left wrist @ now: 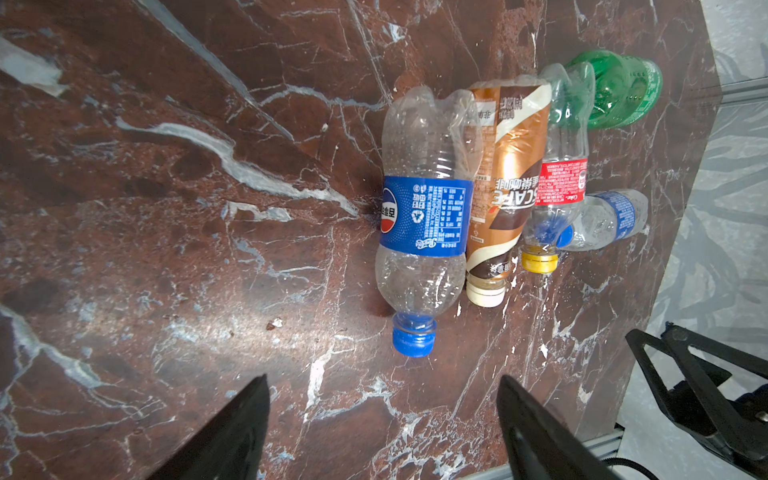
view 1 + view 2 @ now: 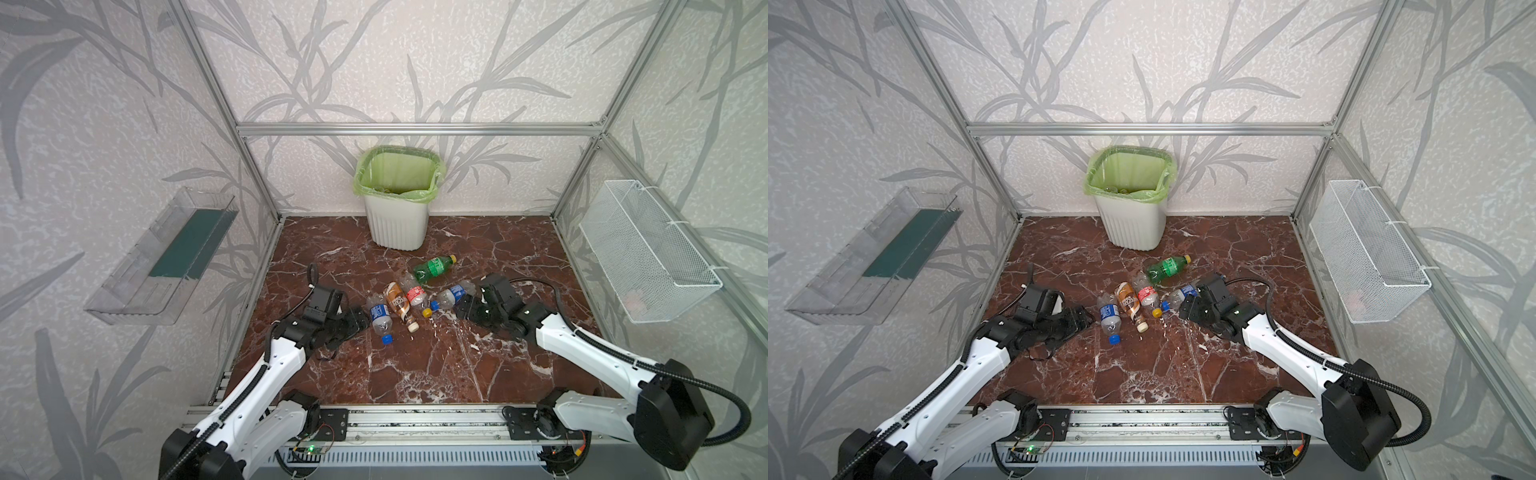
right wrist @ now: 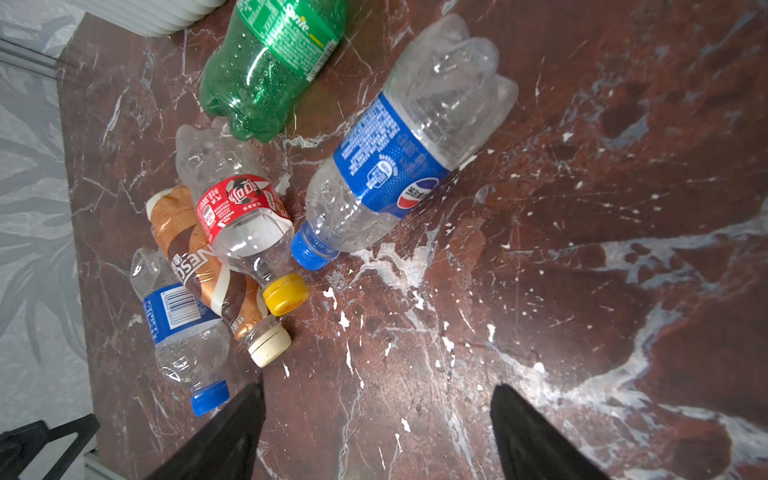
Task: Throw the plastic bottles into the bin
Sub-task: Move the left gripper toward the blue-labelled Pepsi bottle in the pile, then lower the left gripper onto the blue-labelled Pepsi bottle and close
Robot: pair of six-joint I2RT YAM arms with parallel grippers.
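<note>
Left fingers [image 1: 232,428]: spread wide, nothing between them, low over the worktop [image 1: 166,208]. Near blue-label bottle [image 1: 424,216], clear, lies flat just ahead of my tips, blue cap toward the arm bases.

Right fingers [image 3: 536,436]: also wide, empty. Far blue-label bottle [image 3: 399,153] lies just ahead of them, not between them.

Between those two, in both top views: brown-wrapped bottle [image 2: 398,301] touching the near blue-label one, red-label bottle [image 2: 417,296] with a yellow cap against the brown. Green bottle [image 2: 434,267], yellow cap, lies just behind the cluster on the bin side. All five are flat on the worktop.

Bin [image 2: 397,228]: upright at the back wall, centre, green liner over the rim, well apart from both sets of fingers.

Clear tray [image 2: 162,257] is on the left wall and wire basket [image 2: 648,253] on the right wall.
</note>
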